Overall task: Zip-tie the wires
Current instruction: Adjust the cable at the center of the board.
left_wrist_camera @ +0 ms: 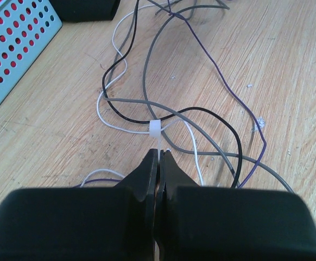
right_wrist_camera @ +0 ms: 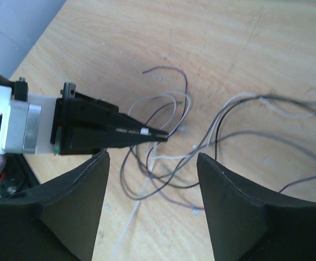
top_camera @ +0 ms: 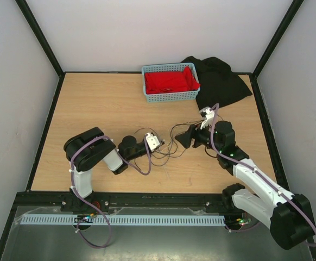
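Note:
The wires are thin black, grey, white and purple strands, looping loosely on the wooden table. A white zip tie circles several of them where they cross. My left gripper is shut on the zip tie's tail just behind its head. In the right wrist view, my left gripper points in from the left over the wires. My right gripper is open, its fingers well above the wires without touching them. A blurred white tail runs below. From above, both grippers face each other over the wires.
A blue perforated basket holding red cloth stands at the back centre; its corner shows in the left wrist view. A black cloth lies to its right. Black frame posts and white walls bound the table.

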Tool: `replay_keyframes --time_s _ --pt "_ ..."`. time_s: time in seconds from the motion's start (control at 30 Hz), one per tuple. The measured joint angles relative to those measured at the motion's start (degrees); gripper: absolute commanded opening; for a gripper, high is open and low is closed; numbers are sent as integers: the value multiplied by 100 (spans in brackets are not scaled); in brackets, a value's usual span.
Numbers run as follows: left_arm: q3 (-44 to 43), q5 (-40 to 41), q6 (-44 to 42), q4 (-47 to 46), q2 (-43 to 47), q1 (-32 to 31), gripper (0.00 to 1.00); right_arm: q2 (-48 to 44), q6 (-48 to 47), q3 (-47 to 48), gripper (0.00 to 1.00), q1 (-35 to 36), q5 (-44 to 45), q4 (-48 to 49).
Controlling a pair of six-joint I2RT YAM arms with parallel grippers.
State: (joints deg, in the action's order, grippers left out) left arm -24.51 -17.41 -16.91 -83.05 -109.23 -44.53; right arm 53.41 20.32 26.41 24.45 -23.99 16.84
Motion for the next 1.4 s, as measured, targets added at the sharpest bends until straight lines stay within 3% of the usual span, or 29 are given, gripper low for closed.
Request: replay_keyframes --time_s 0.17,0.47,0.77,1.13,1.4 --pt "-50 85 245 2 0 20 0 -173 693 -258 64 76 -11 -581" --pt "-96 205 485 2 -2 20 0 374 1482 -1062 62 682 -11 -767" --pt "-129 256 608 4 -37 20 0 1268 1781 -1062 61 907 -2 -4" --pt "-149 291 678 2 -37 20 0 2181 2026 -999 45 1158 17 933" --pt "-146 310 713 4 -37 20 0 2614 2024 -734 42 1246 68 1250"
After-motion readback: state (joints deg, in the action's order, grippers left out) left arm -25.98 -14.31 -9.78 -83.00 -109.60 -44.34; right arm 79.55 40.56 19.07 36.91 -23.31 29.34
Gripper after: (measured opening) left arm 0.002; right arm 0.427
